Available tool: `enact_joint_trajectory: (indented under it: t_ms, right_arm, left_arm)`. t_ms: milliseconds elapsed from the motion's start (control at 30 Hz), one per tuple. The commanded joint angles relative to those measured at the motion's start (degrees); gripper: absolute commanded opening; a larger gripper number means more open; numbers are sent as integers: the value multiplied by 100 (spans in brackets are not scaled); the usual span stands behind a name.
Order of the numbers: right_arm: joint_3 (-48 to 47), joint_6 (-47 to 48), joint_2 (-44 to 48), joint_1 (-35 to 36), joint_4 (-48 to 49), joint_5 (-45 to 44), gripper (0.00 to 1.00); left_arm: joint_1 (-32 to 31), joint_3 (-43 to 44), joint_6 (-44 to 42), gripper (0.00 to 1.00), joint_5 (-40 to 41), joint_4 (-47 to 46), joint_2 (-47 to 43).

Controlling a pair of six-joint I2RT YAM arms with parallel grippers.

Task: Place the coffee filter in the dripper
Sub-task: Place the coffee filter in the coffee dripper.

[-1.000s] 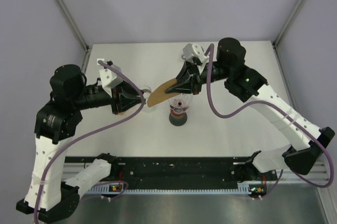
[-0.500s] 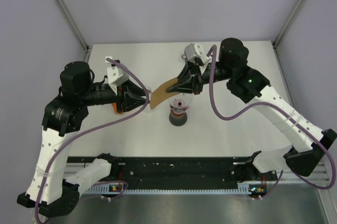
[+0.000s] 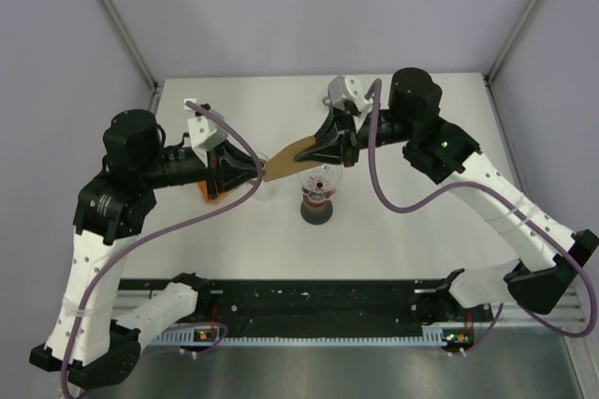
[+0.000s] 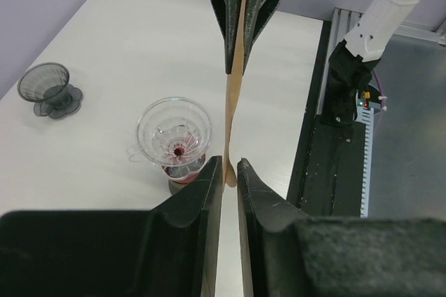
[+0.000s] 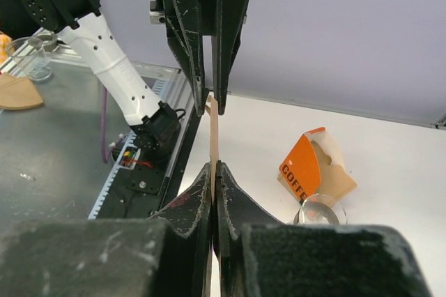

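A brown paper coffee filter (image 3: 288, 158) hangs in the air between my two grippers, above and left of the clear glass dripper (image 3: 318, 184) on its red and dark stand. My right gripper (image 3: 318, 149) is shut on the filter's right end; the right wrist view shows the paper pinched edge-on (image 5: 213, 136) at the fingertips (image 5: 213, 166). My left gripper (image 3: 257, 171) faces it. Its jaws stand narrowly apart with the filter's near tip (image 4: 232, 175) filling the gap between them (image 4: 230, 166). The dripper (image 4: 175, 128) stands below and left of the filter there.
An orange filter package (image 5: 312, 164) lies on the table beside a small clear glass (image 5: 319, 210); the package (image 3: 208, 189) sits under my left gripper. A dark grey dripper (image 4: 47, 88) stands apart on the table. The black rail (image 3: 309, 305) runs along the near edge.
My left arm moved right to the filter and its jaws narrowed onto the filter's free end. The right gripper shifted slightly and raised the filter to a flatter angle.
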State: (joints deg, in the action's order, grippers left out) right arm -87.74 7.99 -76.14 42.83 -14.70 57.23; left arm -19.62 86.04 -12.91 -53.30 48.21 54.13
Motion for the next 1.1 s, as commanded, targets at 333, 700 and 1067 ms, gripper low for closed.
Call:
enact_joint_trajectory:
  t_ms: [333,700,1067]
  right_arm:
    - [-102,221,213,-29,-86,-37,0]
    - [-85,229,275,-29,-112,-28,0]
    - [-103,238,222,-29,-112,-98,0]
  left_arm:
    - [2,405,-264,33,838,-153,-43]
    - [-7,1,-274,33,549,-259,-16]
    - [-25,-70,-186,36,118,-224,-69]
